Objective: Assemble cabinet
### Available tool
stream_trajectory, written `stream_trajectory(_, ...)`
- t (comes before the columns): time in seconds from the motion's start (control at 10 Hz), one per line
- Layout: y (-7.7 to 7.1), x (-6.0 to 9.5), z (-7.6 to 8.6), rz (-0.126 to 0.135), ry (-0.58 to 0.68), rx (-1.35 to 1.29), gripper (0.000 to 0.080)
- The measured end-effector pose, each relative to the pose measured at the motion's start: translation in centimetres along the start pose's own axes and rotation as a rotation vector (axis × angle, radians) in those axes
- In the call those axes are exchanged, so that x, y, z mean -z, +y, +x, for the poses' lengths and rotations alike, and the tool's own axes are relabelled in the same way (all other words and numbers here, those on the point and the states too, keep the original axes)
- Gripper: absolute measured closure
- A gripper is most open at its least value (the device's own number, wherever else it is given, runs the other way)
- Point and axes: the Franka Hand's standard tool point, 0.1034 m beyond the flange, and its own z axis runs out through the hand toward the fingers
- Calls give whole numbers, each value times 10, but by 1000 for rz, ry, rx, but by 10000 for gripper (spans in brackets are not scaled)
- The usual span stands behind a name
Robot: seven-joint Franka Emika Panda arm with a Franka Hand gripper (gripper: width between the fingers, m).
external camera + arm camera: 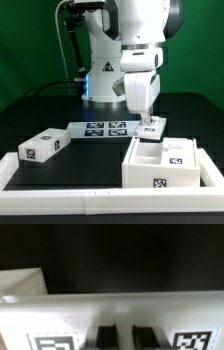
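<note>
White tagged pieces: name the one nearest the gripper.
The white plate held in the gripper; the cabinet, the small block and marker board lie farther off.

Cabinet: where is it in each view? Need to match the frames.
Exterior view: the cabinet sits low at the exterior view's right, directly under the claw.
Wrist view: the cabinet can't be made out; the held plate is the wide white wall close to the camera, with a marker tag on it beside the claw.
Shared landmark: the claw, holding the white plate in both views.
</note>
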Motion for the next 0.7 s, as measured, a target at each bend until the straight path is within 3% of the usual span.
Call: stream_trajectory(0.7, 3, -6, 1, -2, 10, 9, 729)
